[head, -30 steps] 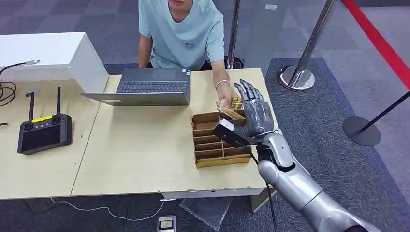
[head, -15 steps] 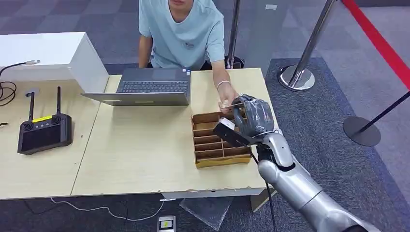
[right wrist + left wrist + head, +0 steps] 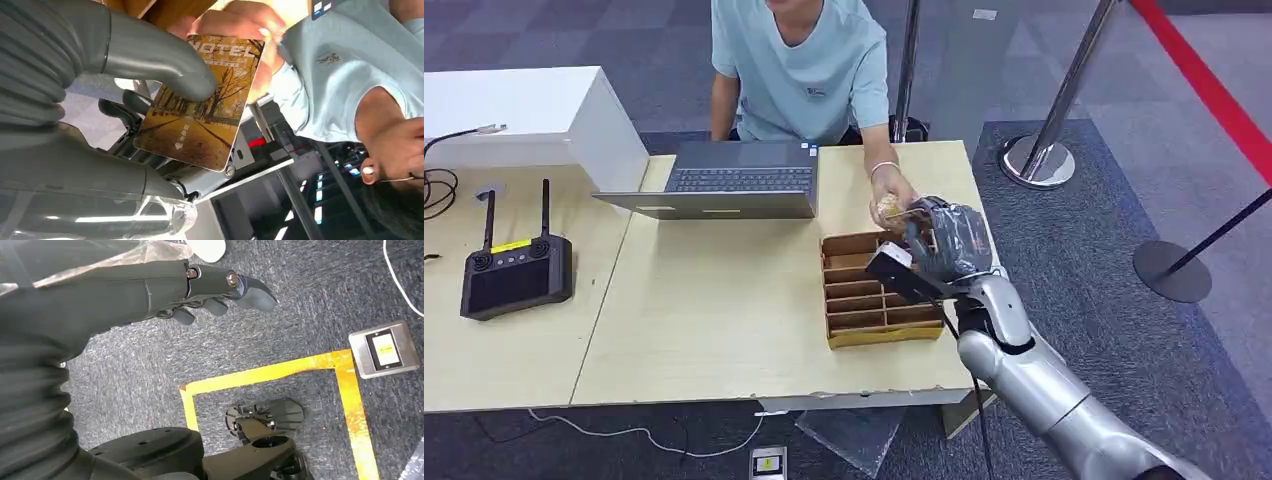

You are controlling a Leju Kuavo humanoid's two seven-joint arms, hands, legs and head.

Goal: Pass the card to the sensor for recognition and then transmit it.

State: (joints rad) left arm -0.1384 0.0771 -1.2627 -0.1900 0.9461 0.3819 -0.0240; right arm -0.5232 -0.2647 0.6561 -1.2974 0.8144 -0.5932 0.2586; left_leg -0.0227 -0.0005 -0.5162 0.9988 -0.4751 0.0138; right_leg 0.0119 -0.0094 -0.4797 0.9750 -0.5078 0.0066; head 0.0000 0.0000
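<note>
A golden hotel card with an autumn tree picture is pinched in my right hand, the grey thumb pressing on its face. A person's hand holds the card's far end at the same time. This meeting point is above the far right corner of a brown cardboard divider tray. A black box-shaped device with a cable sits just below my right hand, over the tray. My left hand hangs over grey carpet, holding nothing, its fingers loosely apart.
A person in a light blue shirt sits behind an open laptop. A black controller with two antennas lies at the table's left, with a white box behind it. Stanchion posts stand to the right.
My right hand's fingers, spread wide a second ago, have closed around the card that the person held out. The person's hand has stayed at the card.
</note>
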